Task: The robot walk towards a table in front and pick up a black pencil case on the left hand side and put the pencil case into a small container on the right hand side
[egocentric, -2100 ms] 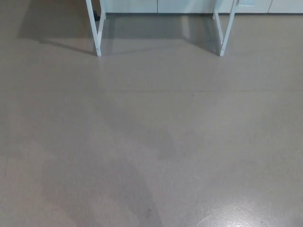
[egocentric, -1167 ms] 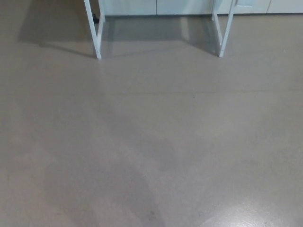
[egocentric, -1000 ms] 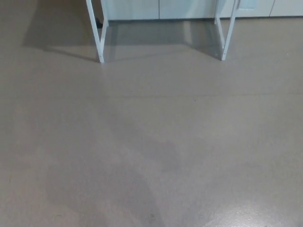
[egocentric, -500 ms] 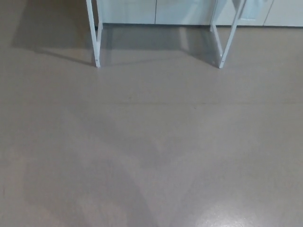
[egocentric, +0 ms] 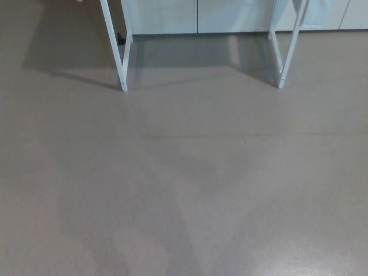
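Showing only white table legs (egocentric: 118, 52) on grey floor (egocentric: 184, 184).

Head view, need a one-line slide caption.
Bare grey floor ahead, two white table legs at top, pale cabinets behind; no hands, pencil case or container visible.

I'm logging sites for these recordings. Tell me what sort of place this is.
Probably an indoor lab or workshop room. A smooth grey floor fills the view, white metal table legs stand ahead, and pale cabinet fronts line the far wall. No tabletop shows.
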Controlling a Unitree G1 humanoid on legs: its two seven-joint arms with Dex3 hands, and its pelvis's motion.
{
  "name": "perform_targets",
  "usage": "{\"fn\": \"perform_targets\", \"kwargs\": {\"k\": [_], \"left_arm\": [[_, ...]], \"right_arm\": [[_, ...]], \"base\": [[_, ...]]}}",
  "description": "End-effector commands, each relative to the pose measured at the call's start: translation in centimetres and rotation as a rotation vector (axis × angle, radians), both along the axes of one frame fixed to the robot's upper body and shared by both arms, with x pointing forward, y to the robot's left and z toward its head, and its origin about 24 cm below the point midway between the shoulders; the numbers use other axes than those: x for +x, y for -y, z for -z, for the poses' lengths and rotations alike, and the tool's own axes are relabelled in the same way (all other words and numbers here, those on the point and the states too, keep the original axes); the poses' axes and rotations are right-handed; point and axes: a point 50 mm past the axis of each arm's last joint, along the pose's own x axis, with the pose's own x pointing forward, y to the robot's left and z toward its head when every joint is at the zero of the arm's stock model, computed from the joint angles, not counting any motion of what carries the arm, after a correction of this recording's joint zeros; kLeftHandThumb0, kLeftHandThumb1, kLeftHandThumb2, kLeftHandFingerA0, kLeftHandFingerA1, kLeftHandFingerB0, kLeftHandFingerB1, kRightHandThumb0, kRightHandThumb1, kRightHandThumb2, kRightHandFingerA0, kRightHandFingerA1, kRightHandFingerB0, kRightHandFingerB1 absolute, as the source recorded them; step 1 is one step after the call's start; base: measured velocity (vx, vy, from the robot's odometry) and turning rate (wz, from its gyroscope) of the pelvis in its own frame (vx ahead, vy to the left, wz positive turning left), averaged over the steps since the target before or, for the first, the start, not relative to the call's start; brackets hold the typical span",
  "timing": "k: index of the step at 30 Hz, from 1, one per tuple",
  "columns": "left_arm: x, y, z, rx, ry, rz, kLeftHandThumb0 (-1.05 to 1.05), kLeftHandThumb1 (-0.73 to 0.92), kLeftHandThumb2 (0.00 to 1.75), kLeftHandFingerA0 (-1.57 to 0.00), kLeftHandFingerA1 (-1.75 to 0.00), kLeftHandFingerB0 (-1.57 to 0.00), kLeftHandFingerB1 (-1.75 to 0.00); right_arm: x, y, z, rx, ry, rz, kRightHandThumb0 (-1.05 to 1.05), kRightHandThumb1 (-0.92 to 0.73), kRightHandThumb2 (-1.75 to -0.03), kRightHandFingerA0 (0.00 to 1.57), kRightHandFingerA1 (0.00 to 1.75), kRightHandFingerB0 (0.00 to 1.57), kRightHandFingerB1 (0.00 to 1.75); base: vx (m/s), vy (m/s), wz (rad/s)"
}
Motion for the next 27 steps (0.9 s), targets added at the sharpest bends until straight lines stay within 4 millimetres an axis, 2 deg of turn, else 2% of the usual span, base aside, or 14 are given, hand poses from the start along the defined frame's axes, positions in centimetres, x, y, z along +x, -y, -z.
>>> {"fn": "perform_targets", "kwargs": {"k": [1,13,14,15,20,21,27], "left_arm": [[-0.10,-0.65,-0.25,0.031,-0.007,-0.012,-0.23,0.53,0.56,-0.32,-0.40,-0.27,-0.32],[-0.07,-0.69,-0.30,0.031,-0.004,0.001,-0.24,0.53,0.56,-0.30,-0.41,-0.25,-0.31],[-0.07,-0.71,-0.27,0.033,-0.009,-0.007,-0.24,0.52,0.56,-0.30,-0.41,-0.26,-0.31],[-0.07,-0.71,-0.28,0.035,-0.008,-0.008,-0.24,0.53,0.55,-0.31,-0.41,-0.28,-0.32],[0.10,-0.69,-0.33,0.040,-0.004,-0.005,-0.24,0.53,0.56,-0.29,-0.41,-0.26,-0.32],[0.20,-0.68,-0.33,0.041,-0.002,-0.005,-0.29,0.49,0.60,-0.27,-0.43,-0.27,-0.36],[0.30,-0.67,-0.33,0.036,-0.004,-0.013,-0.24,0.53,0.56,-0.31,-0.41,-0.28,-0.32]], "right_arm": [[-0.10,0.12,-0.05,-0.014,0.005,0.006,-0.57,-0.49,-0.56,0.88,0.53,0.62,0.47],[0.02,0.08,-0.04,-0.015,0.005,0.006,-0.57,-0.49,-0.56,0.86,0.57,0.62,0.47],[-0.04,0.09,-0.06,-0.016,0.007,0.002,-0.60,-0.38,-0.80,0.80,0.64,0.56,0.58],[-0.06,0.09,-0.05,-0.013,0.007,0.009,-0.56,-0.48,-0.55,0.88,0.55,0.63,0.47],[0.10,0.08,-0.08,-0.009,0.009,0.012,-0.56,-0.48,-0.56,0.90,0.54,0.62,0.47],[0.16,0.10,-0.09,-0.007,0.012,0.017,-0.56,-0.48,-0.56,0.90,0.54,0.62,0.47],[0.14,0.08,-0.11,-0.006,0.015,0.011,-0.58,-0.47,-0.55,0.89,0.55,0.63,0.47]], "base": [[0.21,0.039,-0.09],[0.21,0.182,-0.08],[0.24,0.119,0.14],[0.22,0.084,0.06],[0.24,-0.016,0.08],[0.22,-0.123,0.11],[0.31,-0.154,0.10]]}}
